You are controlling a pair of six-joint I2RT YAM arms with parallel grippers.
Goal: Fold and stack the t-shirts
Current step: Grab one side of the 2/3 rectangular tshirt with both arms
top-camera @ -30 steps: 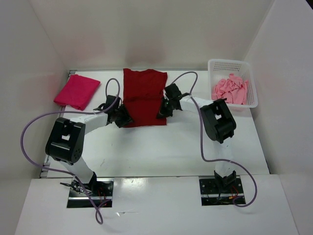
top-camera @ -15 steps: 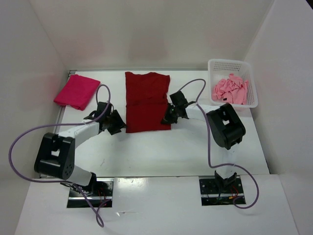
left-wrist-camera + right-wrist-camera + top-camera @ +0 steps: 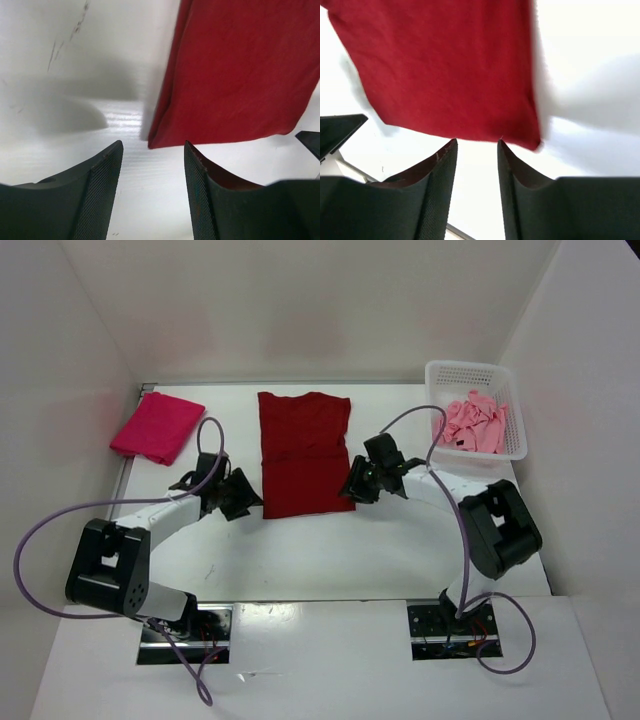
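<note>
White table (image 3: 330, 550). Dark red shirt (image 3: 303, 452) lies flat at centre, folded into a long panel. White basket (image 3: 476, 370) at far right corner holds crumpled pink shirt (image 3: 472, 424). Magenta shirt (image 3: 158, 427) folded, far left. Left gripper (image 3: 247, 498) at the panel's near left corner, fingers apart, holding nothing. Right gripper (image 3: 352, 487) at its near right corner, fingers parted, nothing between.
</note>
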